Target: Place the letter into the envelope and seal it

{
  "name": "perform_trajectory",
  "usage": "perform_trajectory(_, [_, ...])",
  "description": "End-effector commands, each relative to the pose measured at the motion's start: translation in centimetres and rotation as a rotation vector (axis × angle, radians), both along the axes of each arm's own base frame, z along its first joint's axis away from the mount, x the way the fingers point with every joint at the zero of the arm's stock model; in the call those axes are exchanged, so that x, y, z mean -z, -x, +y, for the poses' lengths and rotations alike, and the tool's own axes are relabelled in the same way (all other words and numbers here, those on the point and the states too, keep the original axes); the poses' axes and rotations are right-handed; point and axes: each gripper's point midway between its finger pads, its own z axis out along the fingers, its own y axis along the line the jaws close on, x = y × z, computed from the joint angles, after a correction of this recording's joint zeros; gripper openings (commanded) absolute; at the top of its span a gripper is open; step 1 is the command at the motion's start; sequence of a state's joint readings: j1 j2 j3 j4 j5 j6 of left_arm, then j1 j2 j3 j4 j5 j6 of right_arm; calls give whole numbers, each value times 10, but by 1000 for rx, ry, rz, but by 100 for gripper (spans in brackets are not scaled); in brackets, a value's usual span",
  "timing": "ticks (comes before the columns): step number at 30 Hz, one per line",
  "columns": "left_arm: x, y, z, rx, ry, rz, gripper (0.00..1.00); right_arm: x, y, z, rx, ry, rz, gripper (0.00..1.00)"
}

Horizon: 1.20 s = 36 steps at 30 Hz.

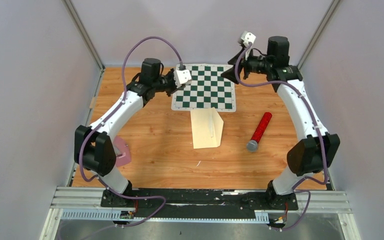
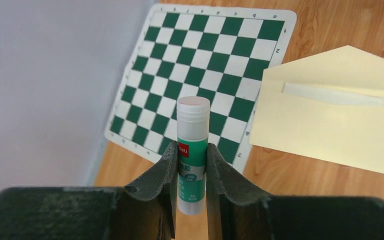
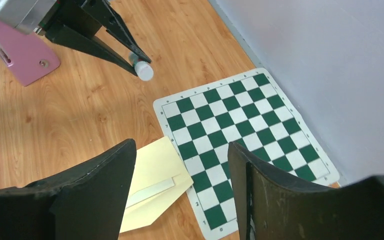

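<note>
The cream envelope (image 1: pixel 205 132) lies on the wood just in front of the chessboard, its triangular flap open. A white strip of the letter (image 2: pixel 332 95) shows at the envelope's mouth; the rest of it is hidden inside. My left gripper (image 2: pixel 192 150) is shut on a green-and-white glue stick (image 2: pixel 193 125), held over the board's left edge, apart from the envelope (image 2: pixel 325 130). My right gripper (image 3: pixel 181 147) stands open and empty, high above the board's far right side, with the envelope (image 3: pixel 152 167) and the letter (image 3: pixel 150 190) below it.
A green-and-white chessboard mat (image 1: pixel 205 87) lies at the back centre. A red tube with a grey end (image 1: pixel 260 131) rests to the right of the envelope. A pink object (image 1: pixel 122 151) sits by the left arm. Grey walls close in on the left, right and back.
</note>
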State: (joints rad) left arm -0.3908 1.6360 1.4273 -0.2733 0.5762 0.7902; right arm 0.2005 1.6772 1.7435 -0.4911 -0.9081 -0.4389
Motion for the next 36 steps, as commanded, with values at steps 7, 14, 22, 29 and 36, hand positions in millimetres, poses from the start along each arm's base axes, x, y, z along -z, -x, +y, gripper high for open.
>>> perform_trajectory(7, [24, 22, 37, -545, 303, 608, 0, 68, -23, -46, 411, -151, 404, 72])
perform_trajectory(14, [100, 37, 80, -829, 299, 890, 0, 159, -21, -77, 662, -153, 753, 70])
perform_trajectory(22, [162, 79, 99, -952, 259, 1159, 0, 205, 11, -79, 689, -166, 965, 60])
perform_trajectory(29, [197, 110, 103, -1010, 202, 1295, 0, 250, 30, -86, 774, -121, 1100, 45])
perform_trajectory(36, [215, 122, 106, -1062, 188, 1341, 16, 285, 34, -83, 791, -105, 1206, 38])
